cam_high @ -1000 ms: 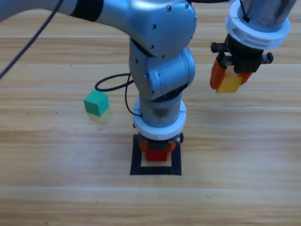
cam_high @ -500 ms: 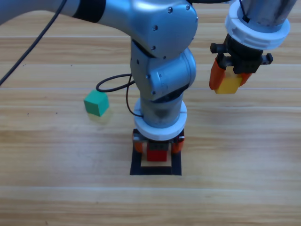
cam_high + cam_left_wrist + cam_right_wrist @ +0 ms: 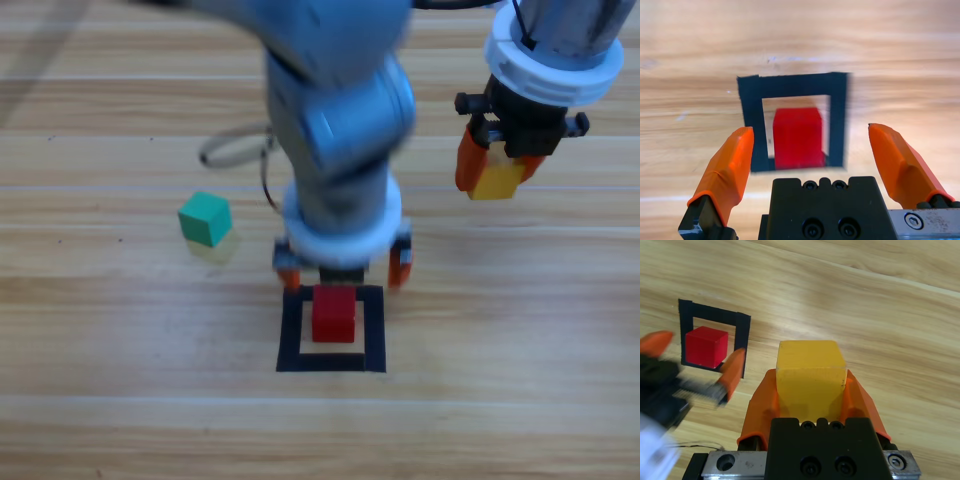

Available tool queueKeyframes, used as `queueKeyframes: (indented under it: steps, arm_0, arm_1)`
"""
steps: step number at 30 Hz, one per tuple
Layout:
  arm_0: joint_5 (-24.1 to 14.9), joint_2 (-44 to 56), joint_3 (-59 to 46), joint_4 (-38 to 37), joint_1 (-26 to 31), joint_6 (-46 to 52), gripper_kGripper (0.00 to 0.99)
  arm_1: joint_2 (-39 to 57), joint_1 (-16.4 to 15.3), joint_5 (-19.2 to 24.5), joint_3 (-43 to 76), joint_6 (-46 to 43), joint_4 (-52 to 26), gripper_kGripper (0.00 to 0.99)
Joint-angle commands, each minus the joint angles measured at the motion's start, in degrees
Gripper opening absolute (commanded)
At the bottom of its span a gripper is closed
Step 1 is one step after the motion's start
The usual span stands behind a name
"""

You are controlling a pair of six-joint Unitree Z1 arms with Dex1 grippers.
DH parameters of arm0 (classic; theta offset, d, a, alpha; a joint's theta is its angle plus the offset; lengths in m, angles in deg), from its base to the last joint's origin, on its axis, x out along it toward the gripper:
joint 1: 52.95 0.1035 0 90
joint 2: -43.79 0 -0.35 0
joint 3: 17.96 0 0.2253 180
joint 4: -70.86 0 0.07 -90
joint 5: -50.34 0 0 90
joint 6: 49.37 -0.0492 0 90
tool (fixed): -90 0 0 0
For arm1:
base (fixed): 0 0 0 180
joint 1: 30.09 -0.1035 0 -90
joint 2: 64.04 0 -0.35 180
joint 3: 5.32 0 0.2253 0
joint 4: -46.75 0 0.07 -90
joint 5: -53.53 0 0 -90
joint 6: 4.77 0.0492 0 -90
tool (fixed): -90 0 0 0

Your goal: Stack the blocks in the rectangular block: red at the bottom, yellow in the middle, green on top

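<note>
Red cube (image 3: 333,314) sits inside the black tape rectangle (image 3: 291,330), free of both arms. Left gripper (image 3: 344,268) hangs just at the rectangle's 12 o'clock edge, jaws spread wide, nothing between them. Right gripper (image 3: 497,165) at 1 o'clock from the rectangle, well apart, raised off the table (image 3: 120,400), clamped on yellow cube (image 3: 497,178). Green cube (image 3: 205,218) lies on the wood at 10 o'clock from the rectangle.

Two grey rounded-joint arms; black-bodied grippers with tapered orange jaws and hex screws; a black cable (image 3: 235,150) alongside.
</note>
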Motion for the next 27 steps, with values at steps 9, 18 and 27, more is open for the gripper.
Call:
queueKeyframes:
  steps: [9,18,27]
  arm_0:
    - [-0.49,40.61,-15.17,5.04,9.03,-17.61,0.973]
    - [10.15,45.0,-21.76,6.1,24.67,-38.35,0.971]
    - [12.96,42.63,-22.64,5.57,29.86,-48.81,0.934]
  arm_1:
    - [-1.25,-7.36,3.31,-0.72,10.42,3.65,0.012]
    - [-9.16,-13.42,2.08,-8.72,17.63,4.61,0.012]
    - [-20.59,-15.36,2.17,-22.08,22.55,10.5,0.014]
